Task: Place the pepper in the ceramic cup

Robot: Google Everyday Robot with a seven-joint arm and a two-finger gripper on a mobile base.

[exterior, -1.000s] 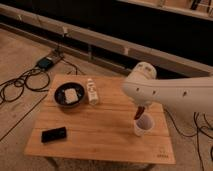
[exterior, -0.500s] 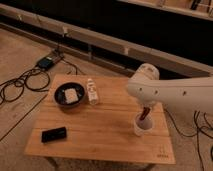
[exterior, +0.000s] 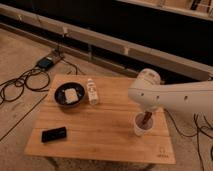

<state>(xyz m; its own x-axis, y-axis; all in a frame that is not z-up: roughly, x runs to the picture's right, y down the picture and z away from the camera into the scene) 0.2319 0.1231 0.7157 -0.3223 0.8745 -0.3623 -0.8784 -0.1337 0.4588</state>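
The white ceramic cup (exterior: 140, 127) stands on the right part of the wooden table (exterior: 100, 130). My gripper (exterior: 146, 116) hangs from the white arm (exterior: 175, 97) directly over the cup, with its tip a little above the cup's rim. A reddish-brown pepper (exterior: 147, 120) shows at the gripper's tip, reaching down into the cup's mouth. It is still held.
A dark bowl (exterior: 68, 94) with a pale item in it sits at the table's back left. A small clear bottle (exterior: 92, 91) stands beside it. A flat black device (exterior: 53, 134) lies at the front left. Cables and a power box (exterior: 46, 62) lie on the floor to the left.
The arm has shifted slightly right above the cup, and the gripper's tip with the pepper has dropped slightly toward the cup's mouth.
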